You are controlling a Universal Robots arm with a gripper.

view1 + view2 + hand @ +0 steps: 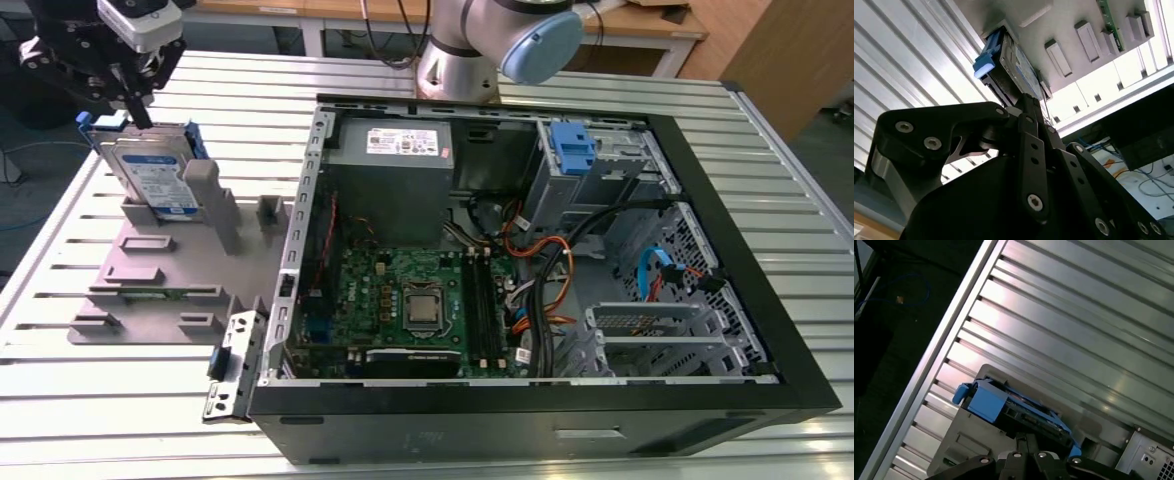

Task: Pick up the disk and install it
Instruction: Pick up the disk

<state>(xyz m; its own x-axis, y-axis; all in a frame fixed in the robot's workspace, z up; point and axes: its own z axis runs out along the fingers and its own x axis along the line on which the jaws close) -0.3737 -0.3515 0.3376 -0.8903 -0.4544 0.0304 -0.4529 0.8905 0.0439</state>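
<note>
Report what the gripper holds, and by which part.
Nothing. The gripper is at the upper edge of the disk, which stands upright in the grey holder; no grip shows.

A ribbed metal table spans the exterior view and shows in both wrist views. An open black computer case lies on it, taking up the centre and right of the frame. Inside the case, a green motherboard sits at lower centre, a grey power supply with a white sticker above it, and an upright blue latch piece at upper right. Orange cables and a blue cable run to the right of the motherboard. At left is a grey holder fixture, on which a narrow green circuit strip lies. A perforated metal bracket leans at the case's lower left corner.
</note>
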